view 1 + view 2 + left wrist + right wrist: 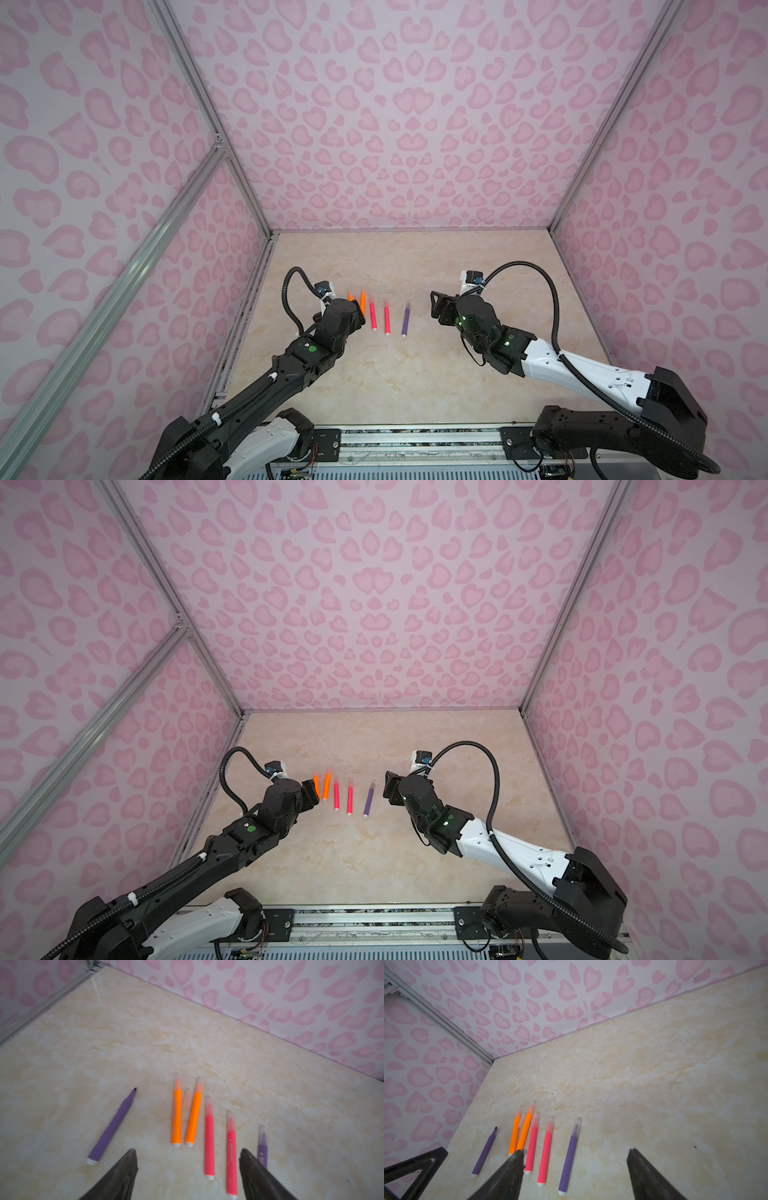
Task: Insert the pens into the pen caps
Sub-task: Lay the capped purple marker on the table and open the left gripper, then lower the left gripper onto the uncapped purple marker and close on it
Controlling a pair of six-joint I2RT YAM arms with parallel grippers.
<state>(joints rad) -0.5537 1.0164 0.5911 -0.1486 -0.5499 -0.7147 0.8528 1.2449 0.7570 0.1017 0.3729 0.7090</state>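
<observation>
Six pens [387,318] lie on the table [207,1043]. Five already wear clear caps: two orange pens [176,1118], two pink pens [209,1142] and one capped purple pen [570,1159]. They form a near-parallel row, capped ends toward the far wall [415,166], white ends toward the robot.

The sixth, the uncapped purple pen [112,1126], lies apart from the row on the side of the left wall [199,316]. Its dark tip is bare, and its long axis runs toward the far wall but slants in toward the orange pair. The left arm hides it in both top views.

A faint clear tube, probably the last loose cap [188,1097], lies between the capped ends of the orange pens. Touching them or not, cannot tell.

Left gripper [188,1152]: jaws spread wide, nothing between them, near the orange pens' white ends. The bare pen is near, off to its wall side. Right gripper [576,1150]: also wide and empty, at the capped-purple end of the row, well apart from the bare pen.

Judgement:
- The left arm is nearer, and its jaws would need turning to straddle the slanted barrel.
- The loose cap is hemmed in, and fingers could nudge the orange pens.
- There is bare table beyond the row and to its right, but less room toward the left wall.
</observation>
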